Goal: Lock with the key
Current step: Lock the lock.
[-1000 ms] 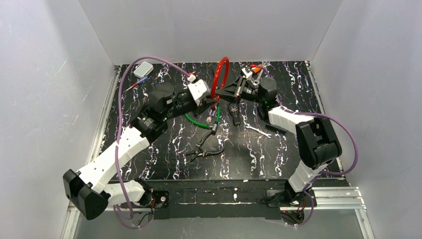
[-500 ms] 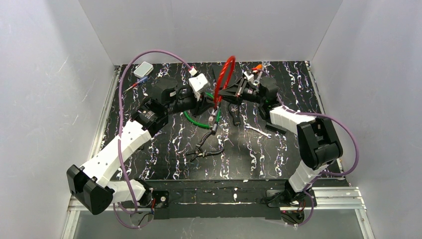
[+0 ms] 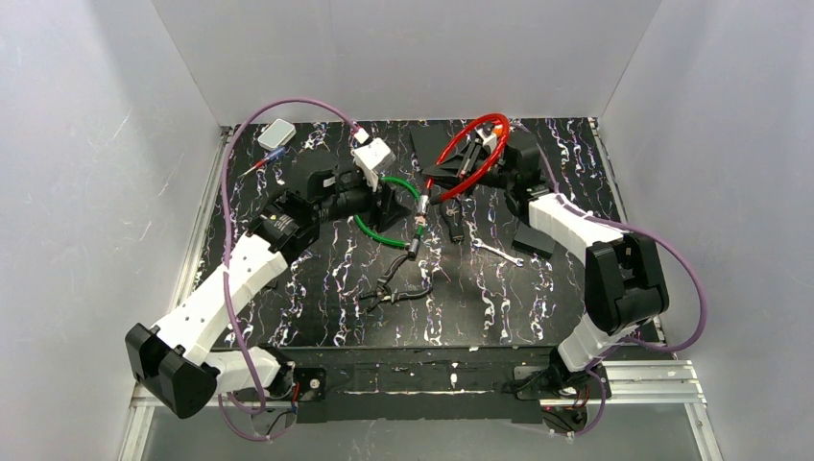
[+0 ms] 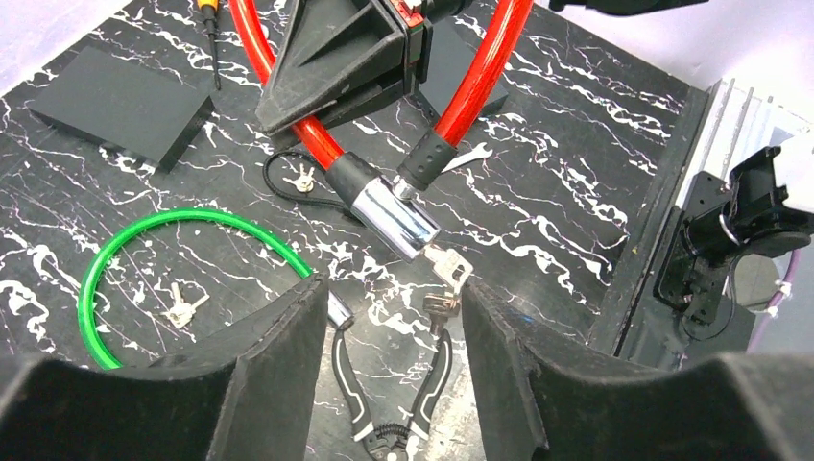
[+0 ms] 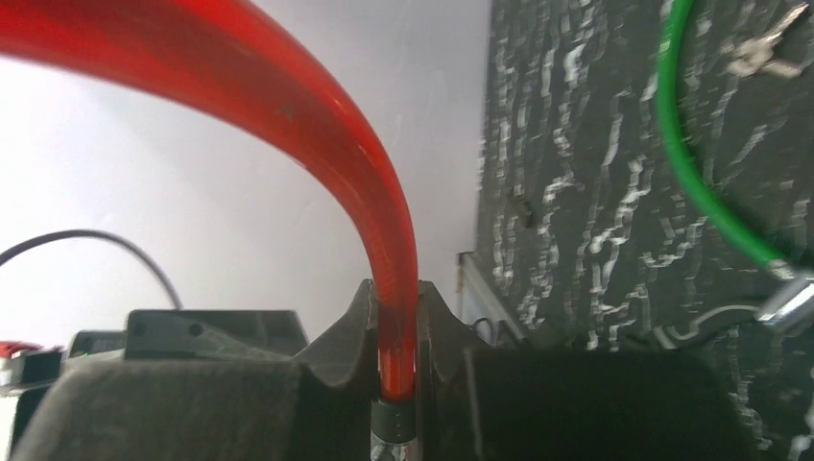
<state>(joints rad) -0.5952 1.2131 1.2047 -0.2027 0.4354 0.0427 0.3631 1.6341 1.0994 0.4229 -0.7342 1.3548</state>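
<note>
1. Right tool (image 5: 395, 322) clamped on red cable lock (image 5: 288, 106), loop held up off the tabletop (image 3: 538, 288).
2. Left tool (image 4: 392, 288) jaws apart, nothing between them, just short of the key (image 4: 449, 267).
3. Key sits in the lock's silver barrel (image 4: 394, 216) end.
4. Green cable (image 4: 192, 223) and pliers (image 4: 408, 394) lie on the tabletop nearby.

Cannot resolve key (image 4: 447, 266) in top view: too small. Loses red cable lock (image 4: 475, 86) past top edge of left wrist view, left fingers (image 4: 278, 384) past bottom. Finds green cable (image 5: 679, 134) blurred in right wrist view, lock's end buried between right fingers (image 5: 341, 379).
</note>
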